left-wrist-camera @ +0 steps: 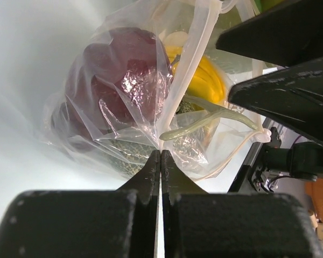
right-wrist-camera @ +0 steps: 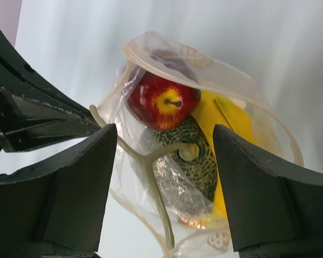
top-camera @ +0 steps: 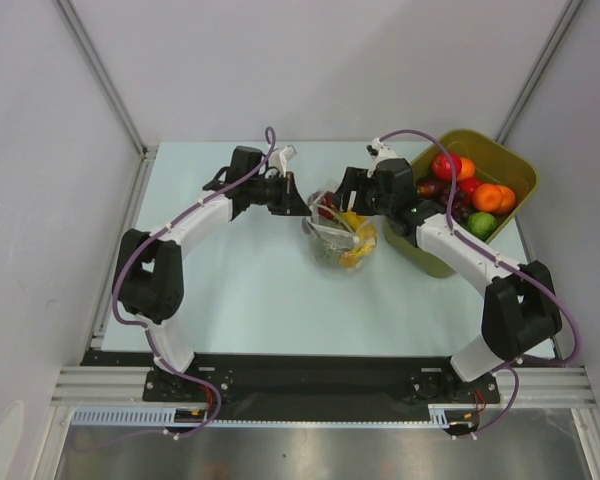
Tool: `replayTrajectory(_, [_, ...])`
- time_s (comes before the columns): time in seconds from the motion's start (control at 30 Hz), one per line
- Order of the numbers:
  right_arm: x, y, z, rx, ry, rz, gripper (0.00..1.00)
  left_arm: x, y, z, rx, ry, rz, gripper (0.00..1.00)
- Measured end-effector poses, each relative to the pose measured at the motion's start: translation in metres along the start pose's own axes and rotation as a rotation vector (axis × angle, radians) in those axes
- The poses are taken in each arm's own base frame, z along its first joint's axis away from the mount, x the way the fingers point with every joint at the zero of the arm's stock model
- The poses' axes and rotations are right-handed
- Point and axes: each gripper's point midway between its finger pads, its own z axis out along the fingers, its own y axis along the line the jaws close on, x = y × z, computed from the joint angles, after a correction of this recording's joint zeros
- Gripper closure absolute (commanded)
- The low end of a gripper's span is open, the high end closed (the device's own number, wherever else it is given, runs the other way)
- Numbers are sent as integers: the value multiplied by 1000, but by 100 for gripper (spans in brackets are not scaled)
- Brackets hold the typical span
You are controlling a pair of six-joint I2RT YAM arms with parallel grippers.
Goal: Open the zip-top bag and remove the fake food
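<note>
Leftmost, the left gripper (top-camera: 298, 203) is seen reaching toward the middle of the pale table (top-camera: 230, 290). In its wrist view the jaws are pressed together, and a fold of the zip-top bag (left-wrist-camera: 124, 123) is pinched at their tips. The bag lies on the table between the two grippers, its clear plastic crinkled and its whitish zip strip pulled apart into a loose mouth.

The fake food is packed inside the bag. A dark maroon piece (left-wrist-camera: 118, 64) sits on the left of the left wrist view. A yellow banana (left-wrist-camera: 202, 80) lies to its right, against the far wall of the bag. A netted grey-green melon piece (right-wrist-camera: 196, 161) is seen low in the right wrist view, under a red apple-like piece (right-wrist-camera: 164, 99) with a yellow centre.

Further right, the right gripper (right-wrist-camera: 164, 134) is held at the bag's mouth with its fingers spread wide. The bag is framed between them, and whether either finger touches the plastic cannot be told.

At the far right an olive-green tub (top-camera: 480, 137) stands on the table's back corner. Red, orange and green toy fruits (top-camera: 480, 195) are heaped in it.
</note>
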Motion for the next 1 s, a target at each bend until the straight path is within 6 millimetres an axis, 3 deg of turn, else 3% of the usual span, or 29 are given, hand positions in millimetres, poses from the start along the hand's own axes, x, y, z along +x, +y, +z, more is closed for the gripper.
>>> replayTrajectory(0.13, [0,1,13,-25,-10,-4,25,0,-3,-1,15,1,5,100])
replayTrajectory(0.4, [24,-6,36,-40,54,-33,23,-8,-17,-11,37,-25,42,100])
replayTrajectory(0.67, [21,8,44,-143,33,-102,21,-7,-26,-14,79,-16,57,100])
replayTrajectory(0.87, [25,16,57,-212,40,-125,33,-6,-29,-14,103,-8,74,100])
replayTrajectory(0.9, [24,17,58,-220,39,-128,41,-6,-29,-14,104,-8,76,100])
replayTrajectory(1.0, [23,20,59,-231,33,-137,53,-6,-29,-14,105,-9,84,100])
